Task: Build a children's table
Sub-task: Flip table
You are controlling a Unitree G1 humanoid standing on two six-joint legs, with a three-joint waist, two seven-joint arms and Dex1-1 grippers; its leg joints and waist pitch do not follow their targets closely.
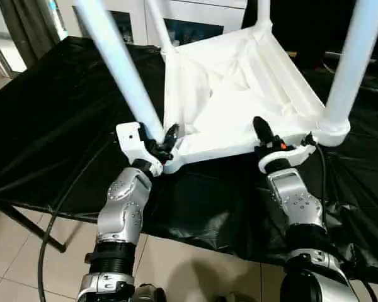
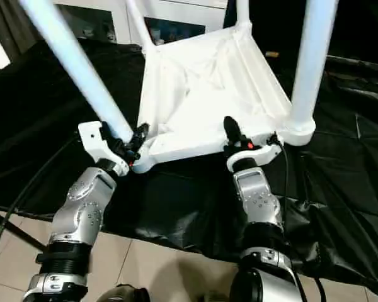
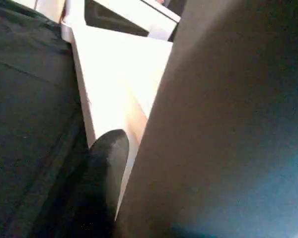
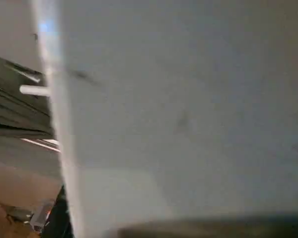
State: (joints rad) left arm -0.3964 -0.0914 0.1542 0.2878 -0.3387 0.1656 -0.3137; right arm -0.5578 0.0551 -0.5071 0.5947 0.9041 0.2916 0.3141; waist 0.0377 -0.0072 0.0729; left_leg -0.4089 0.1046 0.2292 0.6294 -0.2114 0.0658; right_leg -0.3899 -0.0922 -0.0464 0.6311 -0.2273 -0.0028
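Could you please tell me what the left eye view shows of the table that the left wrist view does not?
Left eye view alone: the upside-down white table top on the black cloth, all four legs standing in its corners, the left gripper at the near left leg, and the right gripper on the near rim.
Left wrist view alone: a close look at one black finger against the leg's base.
Both: that leg, the top and the cloth.
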